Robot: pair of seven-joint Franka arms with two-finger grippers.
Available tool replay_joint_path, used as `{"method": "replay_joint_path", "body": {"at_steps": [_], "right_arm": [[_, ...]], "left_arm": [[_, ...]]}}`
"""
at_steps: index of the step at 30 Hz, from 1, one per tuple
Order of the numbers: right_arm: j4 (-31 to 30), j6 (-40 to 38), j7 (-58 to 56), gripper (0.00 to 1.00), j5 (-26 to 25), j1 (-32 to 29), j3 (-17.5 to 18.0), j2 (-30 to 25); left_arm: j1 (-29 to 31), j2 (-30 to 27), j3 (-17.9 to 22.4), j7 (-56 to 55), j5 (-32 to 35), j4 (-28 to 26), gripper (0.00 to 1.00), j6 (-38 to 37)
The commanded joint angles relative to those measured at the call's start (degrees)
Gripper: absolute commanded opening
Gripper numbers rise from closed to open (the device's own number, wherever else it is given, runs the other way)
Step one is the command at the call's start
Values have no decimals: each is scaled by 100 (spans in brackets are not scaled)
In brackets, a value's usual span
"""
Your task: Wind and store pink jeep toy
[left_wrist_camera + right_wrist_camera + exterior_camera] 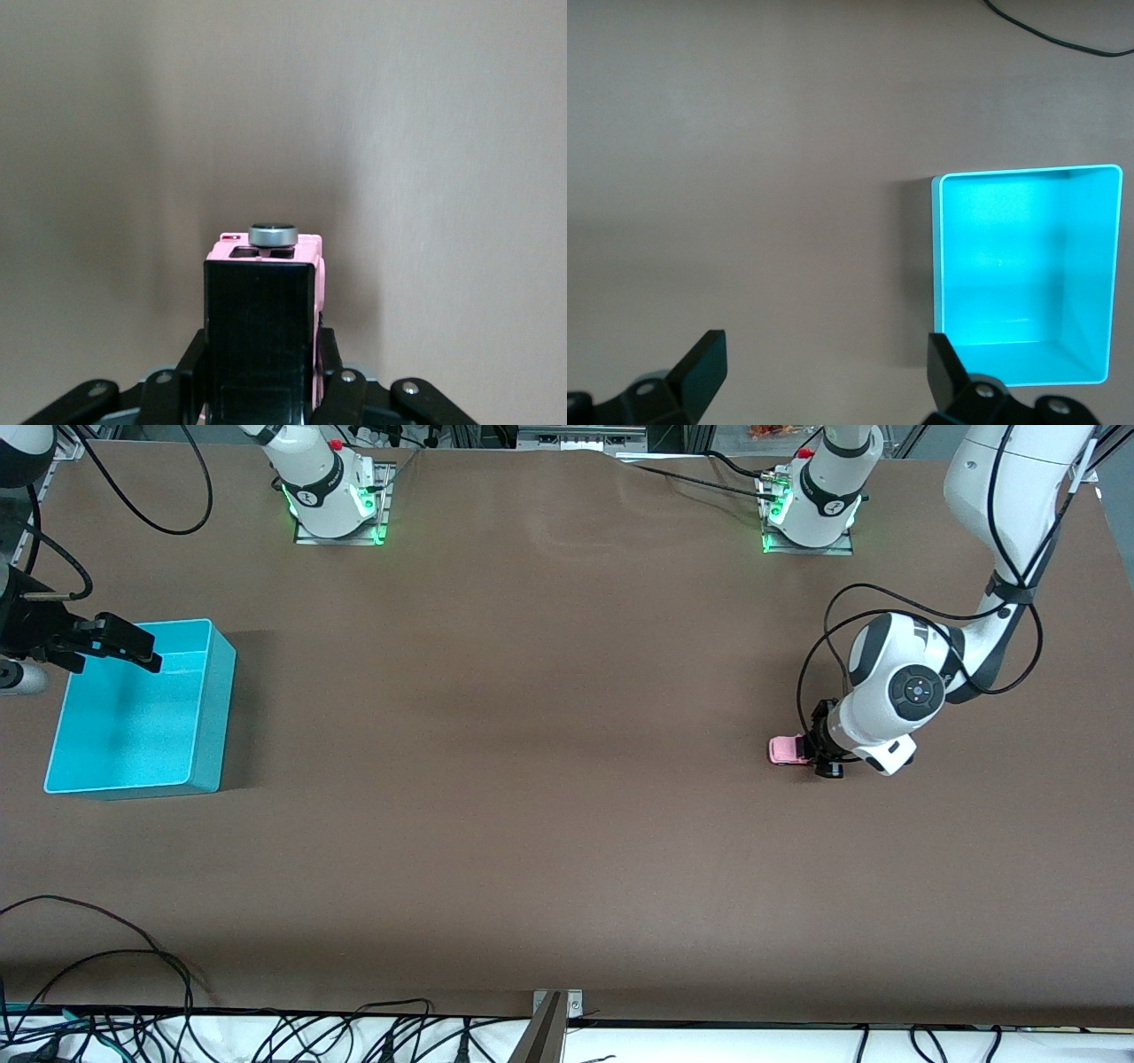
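Observation:
The pink jeep toy [787, 750] is held above the brown table toward the left arm's end. My left gripper [817, 749] is shut on its rear end, raised above the table. In the left wrist view the jeep's black roof [261, 341] fills the space between the fingers [330, 363], with a grey spare wheel at its tip. The turquoise bin [142, 710] stands at the right arm's end of the table. My right gripper [142, 650] hangs open over the bin's rim with nothing between its fingers; the right wrist view shows the bin [1023, 279] empty.
Black cables trail along the table edge nearest the front camera and near the right arm's base. The two arm bases stand at the edge farthest from the camera. Bare brown tabletop [532, 735] spans between the jeep and the bin.

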Motion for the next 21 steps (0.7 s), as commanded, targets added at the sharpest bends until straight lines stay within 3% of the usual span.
{"method": "replay_joint_path", "body": {"at_steps": [1, 21], "right_arm": [[71, -26, -34, 100, -63, 16, 2, 16], [71, -26, -34, 100, -63, 16, 2, 16]], "left_arm": [[327, 143, -2, 39, 486, 9, 30, 63], [1267, 187, -2, 1234, 557, -9, 29, 72]]}}
